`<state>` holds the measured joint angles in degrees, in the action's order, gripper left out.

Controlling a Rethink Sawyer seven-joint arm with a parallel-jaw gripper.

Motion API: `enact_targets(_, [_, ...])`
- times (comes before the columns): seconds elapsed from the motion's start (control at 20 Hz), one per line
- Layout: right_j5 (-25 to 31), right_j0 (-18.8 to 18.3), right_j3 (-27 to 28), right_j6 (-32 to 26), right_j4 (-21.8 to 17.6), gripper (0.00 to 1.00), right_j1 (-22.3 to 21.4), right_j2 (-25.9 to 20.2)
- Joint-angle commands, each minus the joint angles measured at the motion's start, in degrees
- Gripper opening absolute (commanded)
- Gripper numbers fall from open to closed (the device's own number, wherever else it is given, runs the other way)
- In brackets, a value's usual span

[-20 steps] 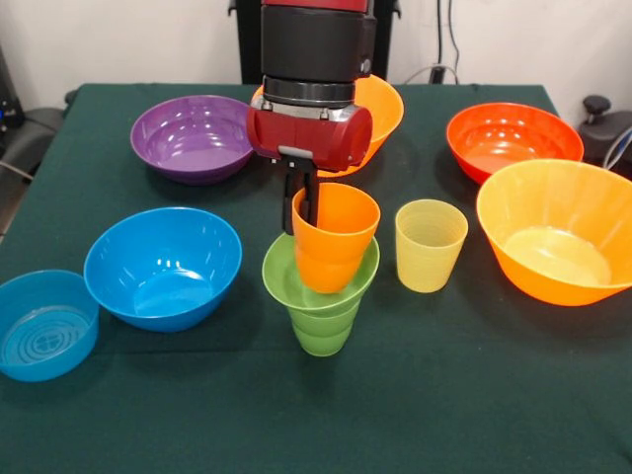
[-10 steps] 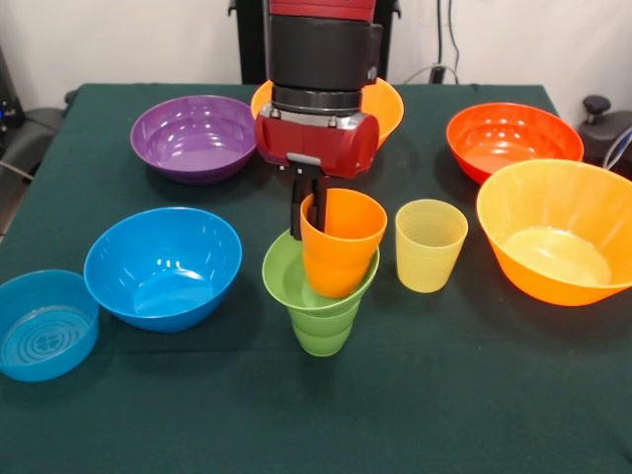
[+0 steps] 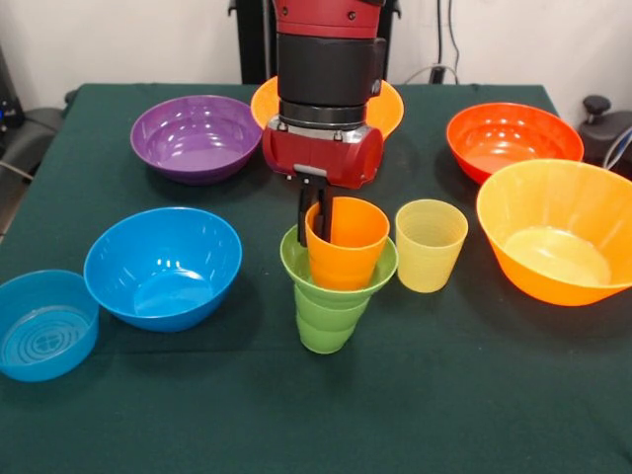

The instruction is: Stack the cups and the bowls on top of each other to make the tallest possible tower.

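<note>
The tower stands mid-table: a green ribbed cup (image 3: pixel 326 321) carries the small green bowl (image 3: pixel 292 259), and an orange cup (image 3: pixel 348 255) sits upright inside that bowl. My gripper (image 3: pixel 314 223) comes down from above and is shut on the orange cup's rim, one finger inside the cup and one outside, on the rim's left side. A pale yellow cup (image 3: pixel 430 245) stands just right of the tower.
A medium blue bowl (image 3: pixel 163 267) and a small translucent blue bowl (image 3: pixel 44 324) lie to the left. At the back are a purple bowl (image 3: pixel 193 136), an orange bowl (image 3: pixel 390 104) partly behind the arm, and a red-orange bowl (image 3: pixel 513 138). Another big orange bowl (image 3: pixel 558 229) sits right.
My gripper has moved right with the orange cup. The cup went from tilted to upright and sits lower in the green bowl. The green bowl and cup shifted slightly right.
</note>
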<state>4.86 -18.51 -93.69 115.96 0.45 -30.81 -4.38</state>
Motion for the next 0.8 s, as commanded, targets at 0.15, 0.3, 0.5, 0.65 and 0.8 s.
enact_targets(0.15, [-1.73, -0.35, -0.49, 2.16, -4.95, 0.0, 2.33, -3.61])
enact_targets(0.3, [-0.9, -1.31, -0.79, 1.5, -5.09, 0.0, 1.56, -4.25])
enact_targets(0.5, [0.27, -2.74, -0.36, 0.81, -5.36, 0.0, 1.03, -5.25])
enact_targets(0.65, [0.74, -3.23, -0.54, 0.76, -5.71, 0.0, 0.75, -5.51])
enact_targets(0.8, [0.72, -3.13, -0.94, 0.97, -6.11, 0.0, 0.85, -5.13])
